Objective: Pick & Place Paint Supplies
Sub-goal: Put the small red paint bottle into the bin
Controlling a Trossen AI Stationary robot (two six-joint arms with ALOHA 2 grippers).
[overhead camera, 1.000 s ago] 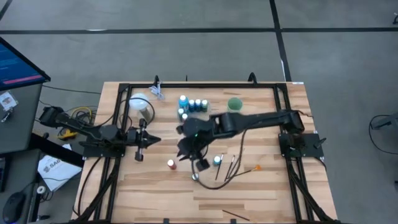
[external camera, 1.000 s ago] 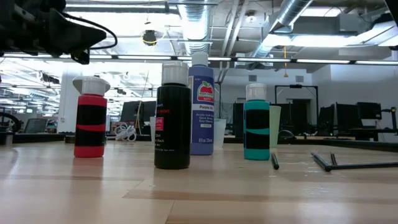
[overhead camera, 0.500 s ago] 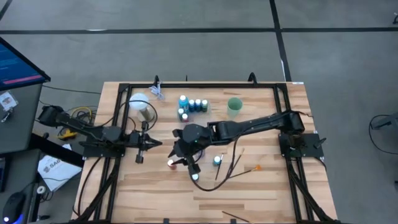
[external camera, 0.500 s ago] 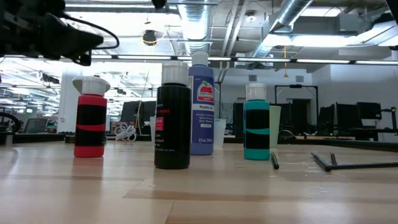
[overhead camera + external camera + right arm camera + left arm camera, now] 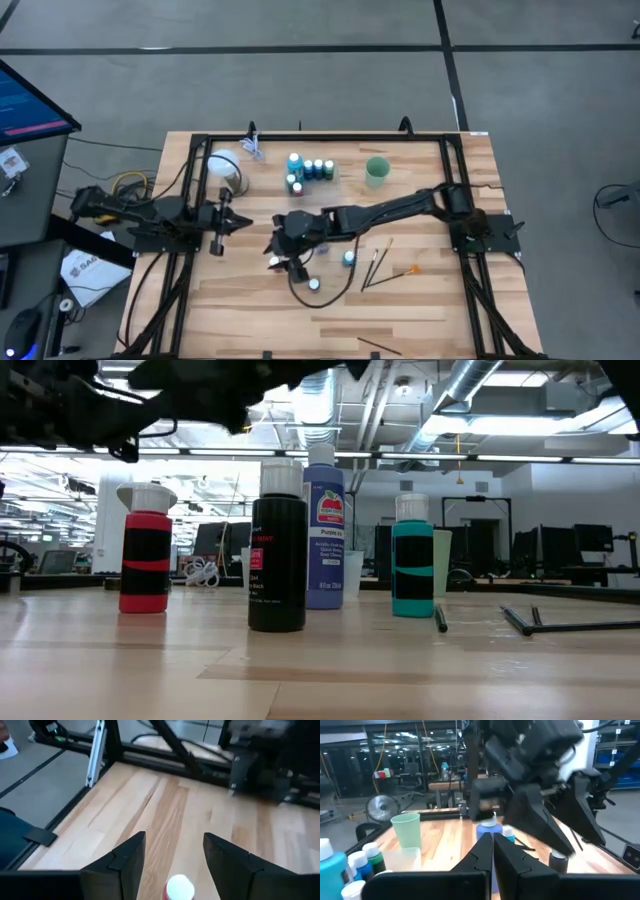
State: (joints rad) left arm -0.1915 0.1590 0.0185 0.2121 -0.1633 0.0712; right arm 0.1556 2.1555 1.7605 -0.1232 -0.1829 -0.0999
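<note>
Paint bottles (image 5: pixel 308 169) form the reference cluster here: several blue, teal and green ones stand packed together near the table's (image 5: pixel 430 310) far edge, and this group looks like the sorted part of the job. Just beside that cluster stands the translucent green cup (image 5: pixel 377 170).

Well short of the cluster, toward the table's middle, four bottles are not yet collected: a red bottle (image 5: pixel 146 550), a black bottle (image 5: pixel 277 550), a blue bottle (image 5: pixel 324 528) and a teal bottle (image 5: pixel 412 558), all upright and apart from each other. Farther still from the cluster lie the thin brushes (image 5: pixel 380 265), one with an orange tip (image 5: pixel 414 269), flat on the wood.

The right gripper (image 5: pixel 170 857) hangs above the red bottle, its white cap showing between fingers (image 5: pixel 125 862) that stand wide apart and grasp nothing. The left gripper (image 5: pixel 493 851) waits away from the cluster on the left arm's side, fingers pressed together, empty.

Judging by this, roughly half the bottles and all brushes remain to be placed.
</note>
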